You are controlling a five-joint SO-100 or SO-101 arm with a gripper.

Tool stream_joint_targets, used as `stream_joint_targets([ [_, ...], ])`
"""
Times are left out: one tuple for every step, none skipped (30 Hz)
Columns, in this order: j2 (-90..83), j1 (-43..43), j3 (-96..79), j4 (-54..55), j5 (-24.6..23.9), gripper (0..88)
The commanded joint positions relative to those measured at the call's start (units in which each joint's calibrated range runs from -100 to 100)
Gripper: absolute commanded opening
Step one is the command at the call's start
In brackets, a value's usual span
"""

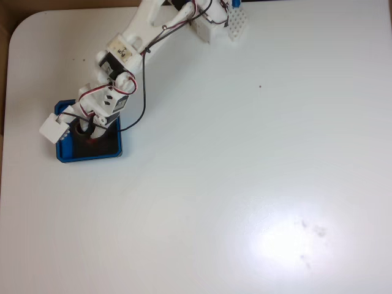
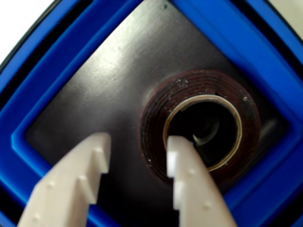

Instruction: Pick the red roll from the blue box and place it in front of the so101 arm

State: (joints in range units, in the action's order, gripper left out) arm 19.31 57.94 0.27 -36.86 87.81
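The so101 arm reaches from its base at the far edge of the white bench down toward the bench's left edge, where the blue box sits. In the fixed view the arm's wrist hangs directly over the box and hides most of its black floor; only a small red speck of the red roll shows beneath the wrist.

The wrist view gives the detail. The red roll lies flat on the black floor, pushed toward one corner of the blue box, with its pale inner core and open centre facing up. The tool has its jaws apart, not clamped on anything: one white finger stands over the inner edge of the roll, at the core, while the other finger stands outside the roll over bare floor. That stance straddles one wall of the ring, which looks like the chosen way to grip it, since the roll lies too near the raised rim for a grasp across its whole width.

Judging from this, the grasp is lined up but not yet made; the roll is in the box, and closing on the wall should come next.
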Motion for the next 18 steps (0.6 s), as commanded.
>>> stream_joint_targets([
  [0.76,1.22,4.67,0.73,0.27,15.9],
  [1.43,1.32,4.76,0.81,0.27,16.1],
  [2.10,1.32,4.76,0.89,0.36,16.1],
  [2.68,1.32,4.85,1.06,0.36,16.1],
  [3.10,1.32,5.03,1.14,0.36,16.1],
  [3.44,1.32,5.66,1.14,0.36,16.1],
  [3.94,1.32,6.38,1.14,0.36,16.1],
  [4.69,1.32,7.10,1.14,0.36,16.1],
  [5.61,1.32,7.64,1.14,0.36,16.1],
  [6.70,1.32,8.27,1.14,0.36,16.1],
  [7.62,1.32,8.81,1.14,0.36,16.1],
  [8.45,1.32,9.43,1.14,0.36,16.1],
  [9.29,1.32,10.06,1.14,0.36,16.1],
  [10.04,1.32,10.60,1.14,0.36,16.1],
  [10.63,1.32,11.14,1.14,0.36,16.1],
  [11.05,1.32,11.32,1.14,0.36,16.1],
  [11.38,1.32,11.41,1.14,0.36,16.1],
  [11.63,1.32,11.32,1.06,0.36,16.1],
])
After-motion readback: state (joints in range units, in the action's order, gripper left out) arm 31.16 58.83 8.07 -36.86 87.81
